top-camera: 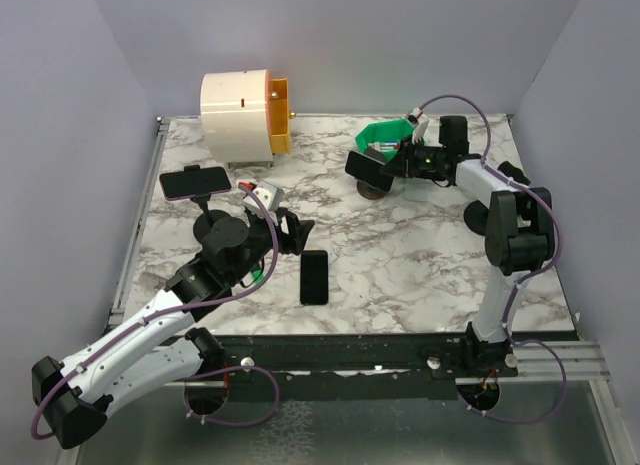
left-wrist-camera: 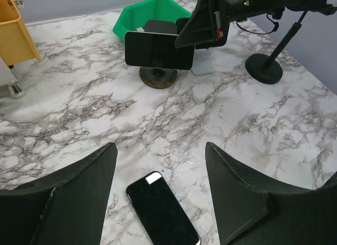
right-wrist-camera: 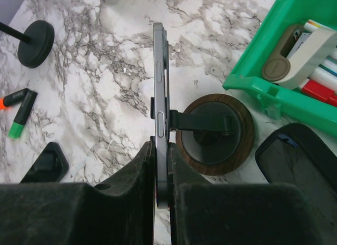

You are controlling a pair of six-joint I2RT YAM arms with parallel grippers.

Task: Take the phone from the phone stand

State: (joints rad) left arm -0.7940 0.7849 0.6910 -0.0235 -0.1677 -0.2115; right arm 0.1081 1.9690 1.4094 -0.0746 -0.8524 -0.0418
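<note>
A dark phone [top-camera: 362,170] sits sideways in a stand with a round wooden base [top-camera: 375,191] at the back right. My right gripper [top-camera: 383,166] is shut on the phone's right end. In the right wrist view the phone [right-wrist-camera: 160,92] shows edge-on, pinched between the two fingers [right-wrist-camera: 142,176], with the stand's clip and base [right-wrist-camera: 215,130] beside it. The left wrist view shows the same phone [left-wrist-camera: 158,50] on its base [left-wrist-camera: 158,78]. My left gripper [top-camera: 297,231] is open and empty, hovering over a second black phone [left-wrist-camera: 162,209] lying flat on the marble.
A green bin [top-camera: 385,137] of pens stands behind the stand. A third phone [top-camera: 193,182] sits on another stand at left. A white and orange container [top-camera: 245,115] is at the back left. A black pole base [left-wrist-camera: 265,75] is at right. A dark flat device [right-wrist-camera: 300,160] lies by the wooden base.
</note>
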